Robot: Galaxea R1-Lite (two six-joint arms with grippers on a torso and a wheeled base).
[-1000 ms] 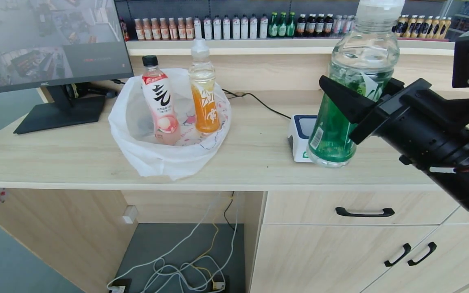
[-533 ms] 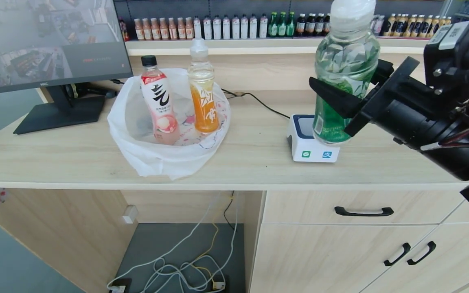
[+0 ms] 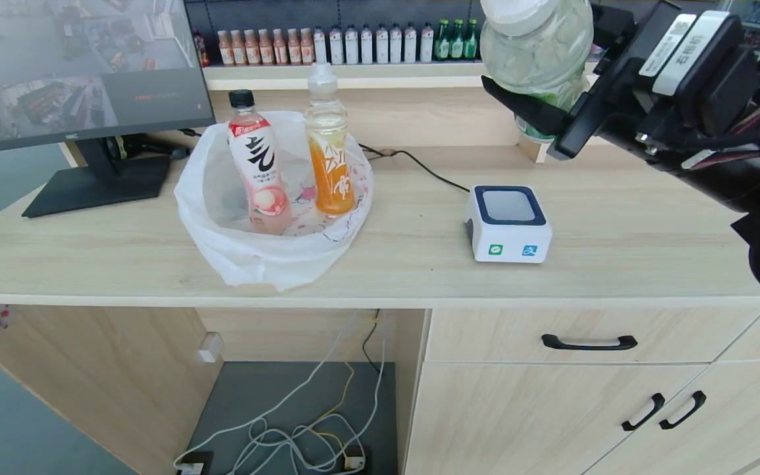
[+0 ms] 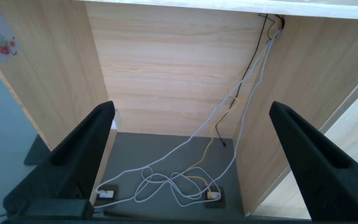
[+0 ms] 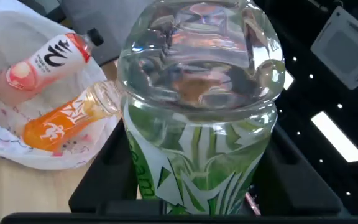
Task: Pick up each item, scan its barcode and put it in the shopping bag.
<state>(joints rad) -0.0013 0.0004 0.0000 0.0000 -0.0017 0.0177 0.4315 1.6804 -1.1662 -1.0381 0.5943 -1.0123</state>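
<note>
We see our right gripper [image 3: 541,66] clamping the green-labelled bottle [image 3: 533,41] high beyond the scanner [image 3: 508,224], label print unreadable; our left gripper [image 4: 192,112] gapes wide.

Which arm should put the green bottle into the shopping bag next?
Right. The right gripper holds the green bottle, raised above the counter, to the right of the shopping bag. The left gripper hangs open and empty below the counter, facing the cables.

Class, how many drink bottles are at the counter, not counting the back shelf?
3. A black-capped pink bottle and a white-capped orange bottle stand in the white plastic bag; a green-labelled clear bottle is held in the right pincer.
</note>
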